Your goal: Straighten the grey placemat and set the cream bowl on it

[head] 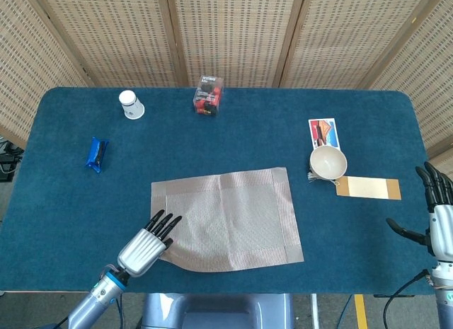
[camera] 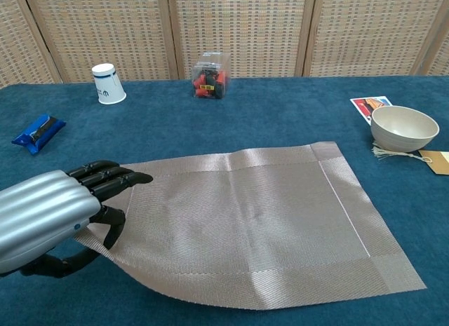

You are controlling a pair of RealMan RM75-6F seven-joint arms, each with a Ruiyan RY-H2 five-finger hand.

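One woven grey placemat point(head: 225, 218), corner pinched by left robot hand point(head: 145, 245)

table point(head: 233, 131): blue felt top | backdrop: woven cane screen point(head: 226, 32), wooden frames | light: even

Woven grey placemat point(head: 225, 217) (faintly sheened) lies on matt blue felt table point(head: 283, 124); smooth cream bowl point(head: 328, 161) nearby.

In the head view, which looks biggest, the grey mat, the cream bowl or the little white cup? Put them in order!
1. Grey placemat
2. Cream bowl
3. White cup, farther from the camera, so it may look extra small.
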